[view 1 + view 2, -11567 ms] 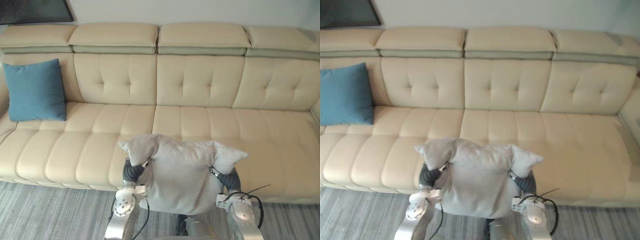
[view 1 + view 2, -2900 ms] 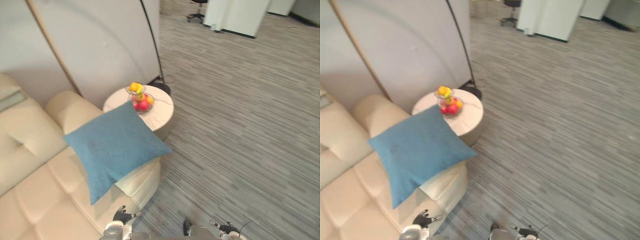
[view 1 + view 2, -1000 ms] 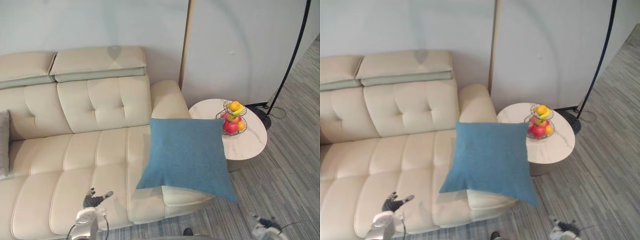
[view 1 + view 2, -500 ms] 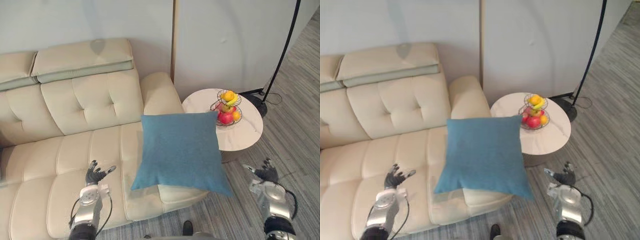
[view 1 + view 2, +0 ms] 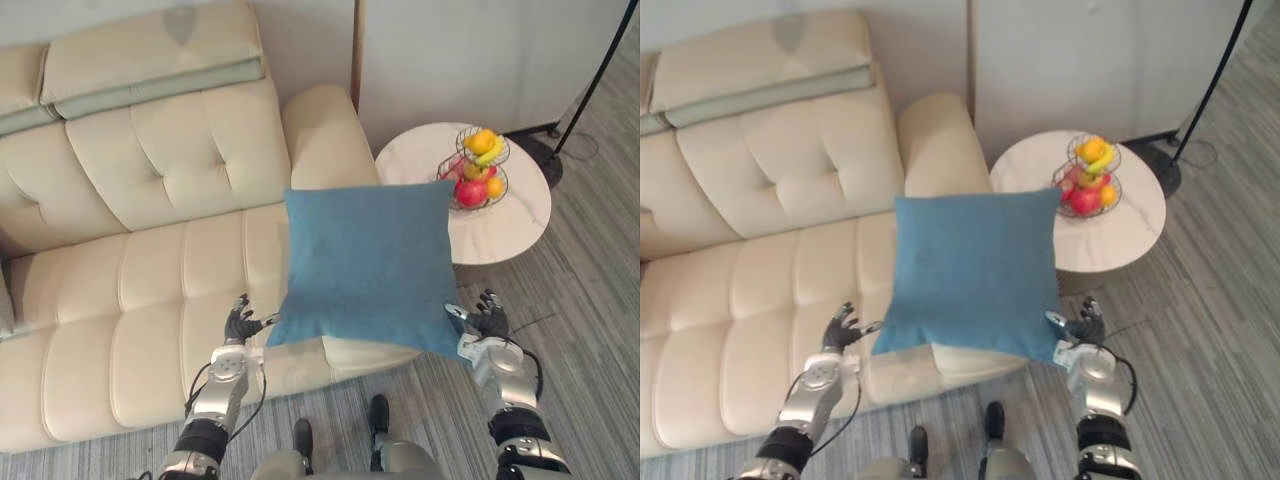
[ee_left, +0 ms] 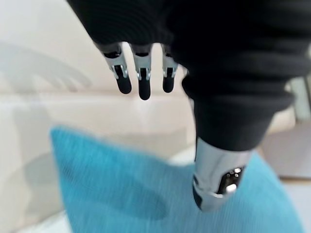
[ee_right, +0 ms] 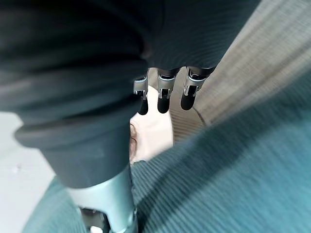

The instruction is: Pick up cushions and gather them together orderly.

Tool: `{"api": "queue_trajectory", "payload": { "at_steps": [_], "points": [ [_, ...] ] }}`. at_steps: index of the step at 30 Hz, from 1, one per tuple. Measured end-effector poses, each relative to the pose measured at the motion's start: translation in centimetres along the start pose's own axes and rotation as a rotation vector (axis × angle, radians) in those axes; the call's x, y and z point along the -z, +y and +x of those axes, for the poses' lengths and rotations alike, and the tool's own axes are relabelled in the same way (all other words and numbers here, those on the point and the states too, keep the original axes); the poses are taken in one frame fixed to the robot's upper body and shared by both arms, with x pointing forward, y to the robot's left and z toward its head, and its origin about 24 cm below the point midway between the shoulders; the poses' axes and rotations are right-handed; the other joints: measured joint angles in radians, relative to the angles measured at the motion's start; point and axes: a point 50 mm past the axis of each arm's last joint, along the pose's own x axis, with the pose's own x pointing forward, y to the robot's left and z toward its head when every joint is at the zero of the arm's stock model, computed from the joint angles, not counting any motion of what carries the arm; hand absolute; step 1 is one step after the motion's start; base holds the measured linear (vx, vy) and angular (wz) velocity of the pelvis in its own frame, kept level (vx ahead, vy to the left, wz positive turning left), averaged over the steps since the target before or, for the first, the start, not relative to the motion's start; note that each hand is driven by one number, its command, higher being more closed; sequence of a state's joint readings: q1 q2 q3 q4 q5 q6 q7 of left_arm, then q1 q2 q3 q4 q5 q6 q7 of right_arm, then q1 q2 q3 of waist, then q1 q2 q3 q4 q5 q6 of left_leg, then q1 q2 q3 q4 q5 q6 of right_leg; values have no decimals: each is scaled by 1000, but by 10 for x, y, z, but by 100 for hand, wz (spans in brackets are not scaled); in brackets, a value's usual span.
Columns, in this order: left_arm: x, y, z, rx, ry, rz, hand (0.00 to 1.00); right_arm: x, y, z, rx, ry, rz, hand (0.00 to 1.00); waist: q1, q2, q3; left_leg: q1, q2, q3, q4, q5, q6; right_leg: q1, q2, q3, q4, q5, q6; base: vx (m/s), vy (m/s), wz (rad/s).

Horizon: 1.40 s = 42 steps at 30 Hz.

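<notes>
While the square, woven blue cushion (image 5: 365, 265) is resting on the smooth, tufted cream sofa (image 5: 130, 290), I am holding my left hand (image 5: 240, 325) and right hand (image 5: 487, 322) beside its lower corners, fingers (image 6: 140, 82) spread straight.

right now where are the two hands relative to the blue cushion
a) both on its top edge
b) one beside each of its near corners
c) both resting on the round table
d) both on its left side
b: in the left eye view the left hand sits by the blue cushion's near left corner and the right hand by its near right corner, both with straight fingers.
</notes>
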<state>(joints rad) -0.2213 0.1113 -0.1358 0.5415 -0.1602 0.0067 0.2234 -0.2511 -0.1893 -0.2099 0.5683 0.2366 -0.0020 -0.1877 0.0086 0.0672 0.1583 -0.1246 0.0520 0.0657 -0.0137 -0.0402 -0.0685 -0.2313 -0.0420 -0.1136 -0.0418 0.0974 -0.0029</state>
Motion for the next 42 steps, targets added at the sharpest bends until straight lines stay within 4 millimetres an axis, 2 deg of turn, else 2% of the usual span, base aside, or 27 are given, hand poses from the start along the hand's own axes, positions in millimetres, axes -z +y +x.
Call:
{"api": "queue_trajectory", "payload": {
  "at_steps": [2, 3, 4, 6, 8, 9, 12, 17, 22, 28, 31, 33, 37, 40, 42],
  "points": [
    [-18, -15, 6, 26, -50, -12, 0, -17, 20, -4, -56, -78, 30, 0, 5, -2, 3, -51, 4, 30, 14, 2, -1, -59, -2, 10, 31, 0, -1, -149, -55, -18],
    [-21, -17, 7, 28, -59, -15, 0, -20, 24, -4, -66, -90, 35, 0, 6, -3, 5, -59, 5, 37, 19, -4, 2, -66, -2, 11, 34, 0, -1, -124, -54, -11],
    [-32, -24, 10, 39, -86, -26, 0, -28, 33, -7, -97, -129, 38, 0, 5, -5, 10, -84, 18, 78, 36, -23, 4, -84, -2, 12, 41, 1, -2, -111, -74, 3],
    [-54, -38, 15, 61, -140, -45, 0, -38, 47, -8, -139, -165, 41, 0, 6, -8, 19, -112, 44, 154, 55, -13, 0, -117, -2, 8, 60, 4, -6, -83, -76, 6],
    [-60, -40, 16, 63, -159, -44, 0, -43, 53, -8, -154, -178, 51, 0, 8, -8, 19, -121, 43, 156, 56, -9, -2, -138, -4, 10, 72, 4, -6, -16, -28, -1],
    [-66, -43, 17, 67, -177, -32, 100, -50, 59, -9, -171, -201, 60, 100, 8, -8, 20, -134, 43, 162, 56, 4, -14, -156, -5, 12, 75, 5, -7, 0, 0, 0],
    [-76, -48, 18, 72, -209, -25, 100, -61, 64, -12, -182, -247, 66, 100, 15, -8, 20, -156, 43, 171, 58, 15, -19, -179, -6, 14, 76, 8, -10, 5, -3, -1],
    [-91, -46, 20, 66, -248, -45, 100, -77, 66, -9, -180, -293, 71, 100, 17, -8, 19, -159, 43, 180, 57, 16, -21, -186, -5, 19, 76, 9, -11, 12, -3, -3],
    [-104, -46, 16, 80, -306, -47, 100, -86, 69, -13, -210, -324, 103, 100, 17, -8, 19, -153, 43, 179, 51, 25, -27, -181, -6, 17, 76, 9, -12, 1, -4, 1],
    [-109, -56, 2, 142, -356, -95, 100, -80, 66, -21, -218, -330, 102, 100, 17, -7, 18, -74, 43, 172, 32, 30, -28, -97, -4, 10, 56, 9, -13, 5, -9, 4],
    [-103, -57, -12, 166, -374, -122, 100, -67, 57, -32, -215, -316, 98, 100, 17, -6, 16, -41, 43, 165, 24, 29, -27, -51, -3, -2, 35, 10, -12, 1, -5, 12],
    [-90, -55, -27, 179, -364, -160, 100, -53, 50, -46, -223, -296, 104, 100, 17, -5, 13, 0, 43, 155, 8, 29, -27, 1, 0, -17, 12, 10, -11, 37, -3, 14],
    [-75, -49, -50, 186, -350, -226, 100, -43, 43, -70, -238, -296, 134, 100, 17, -3, -1, 52, 46, 133, -6, 29, -28, 65, 5, -37, -5, 5, -9, 54, 2, 18],
    [-61, -41, -72, 177, -334, -290, 100, -36, 39, -91, -265, -310, 137, 100, 19, 2, -38, 96, 47, 109, -19, 29, -28, 125, 6, -63, -22, -5, -3, 48, 4, 23],
    [-57, -38, -80, 171, -333, -311, 100, -32, 38, -99, -278, -312, 147, 100, 22, 2, -65, 107, 47, 94, -19, 28, -28, 144, 5, -76, -22, -12, -2, 31, 10, 27]
  ]
}}
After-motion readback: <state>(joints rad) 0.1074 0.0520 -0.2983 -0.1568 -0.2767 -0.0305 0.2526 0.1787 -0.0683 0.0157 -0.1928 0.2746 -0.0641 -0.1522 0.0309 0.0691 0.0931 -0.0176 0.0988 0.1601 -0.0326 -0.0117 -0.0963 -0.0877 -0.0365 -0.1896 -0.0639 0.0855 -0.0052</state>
